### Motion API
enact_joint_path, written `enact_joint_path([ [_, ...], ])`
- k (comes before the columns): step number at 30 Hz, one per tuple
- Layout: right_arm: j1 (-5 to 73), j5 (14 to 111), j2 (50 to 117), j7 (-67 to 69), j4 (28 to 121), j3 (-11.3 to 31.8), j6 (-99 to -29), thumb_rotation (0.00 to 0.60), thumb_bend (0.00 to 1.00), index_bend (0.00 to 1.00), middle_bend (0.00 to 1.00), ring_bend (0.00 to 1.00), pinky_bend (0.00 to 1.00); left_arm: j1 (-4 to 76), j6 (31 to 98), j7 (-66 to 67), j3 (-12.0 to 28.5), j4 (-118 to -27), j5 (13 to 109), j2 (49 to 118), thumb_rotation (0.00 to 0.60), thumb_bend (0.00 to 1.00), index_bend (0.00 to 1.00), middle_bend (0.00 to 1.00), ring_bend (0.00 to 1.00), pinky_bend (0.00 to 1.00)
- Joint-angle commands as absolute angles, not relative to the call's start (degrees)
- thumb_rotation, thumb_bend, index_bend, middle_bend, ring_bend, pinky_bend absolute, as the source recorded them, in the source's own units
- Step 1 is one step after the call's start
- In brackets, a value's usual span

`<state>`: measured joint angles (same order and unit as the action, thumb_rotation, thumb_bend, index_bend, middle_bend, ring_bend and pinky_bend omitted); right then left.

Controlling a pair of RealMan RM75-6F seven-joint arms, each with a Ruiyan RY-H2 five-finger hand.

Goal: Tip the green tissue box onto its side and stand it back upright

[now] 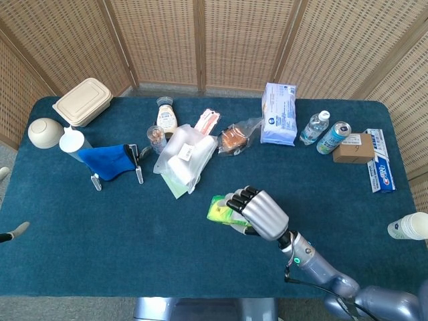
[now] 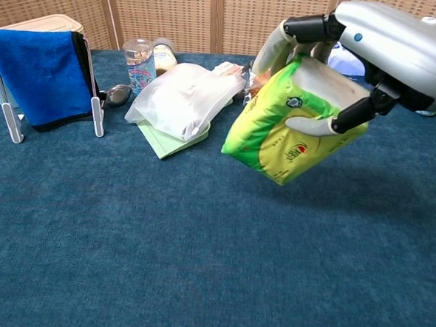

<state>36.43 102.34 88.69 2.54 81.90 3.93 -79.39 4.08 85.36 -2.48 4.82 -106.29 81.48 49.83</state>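
Half-done at most: our right robot hand (image 2: 373,51) held the green tissue box (image 2: 283,127) tilted, lifted off the bench (image 2: 124,239); laying down and standing remained.

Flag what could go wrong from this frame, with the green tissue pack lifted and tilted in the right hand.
1. The green tissue pack hangs tilted above the table, held by the right hand at its top; the soft wrap may slip and drop.
2. Swinging further left, it might hit the white plastic bag.
3. Its soft base may not stand upright again.
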Motion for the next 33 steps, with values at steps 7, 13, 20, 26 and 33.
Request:
enact_joint_path([
  [7,36.29,101.01,101.12,18.75,62.82,4.52,-84.88,0.600,0.45,0.37,0.49,0.52,0.54,4.37,84.87,-1.66,4.88,-106.57,80.91,50.17,0.600,0.02,0.03,0.00,0.00,0.00],
  [13,35.58,100.70,104.03,22.66,56.30,3.24,-85.67,0.600,0.47,0.38,0.49,0.50,0.54,4.52,84.58,-1.38,4.79,-106.64,80.92,50.25,0.600,0.02,0.03,0.00,0.00,0.00],
  [20,35.07,102.25,104.14,24.49,51.49,0.18,-85.60,0.600,0.45,0.33,0.41,0.34,0.48,4.45,84.72,-1.30,4.78,-106.85,80.85,50.18,0.600,0.02,0.03,0.00,0.00,0.00],
  [26,34.53,104.35,100.00,23.26,51.96,-3.28,-85.00,0.600,0.43,0.08,0.13,0.11,0.33,4.29,84.93,-1.60,4.71,-107.05,80.98,50.05,0.600,0.02,0.03,0.00,0.00,0.00],
  [33,33.91,103.70,93.78,20.85,58.80,-4.82,-82.48,0.600,0.41,0.00,0.00,0.00,0.22,4.10,85.20,-2.18,4.49,-107.29,81.63,49.79,0.600,0.02,0.03,0.00,0.00,0.00],
])
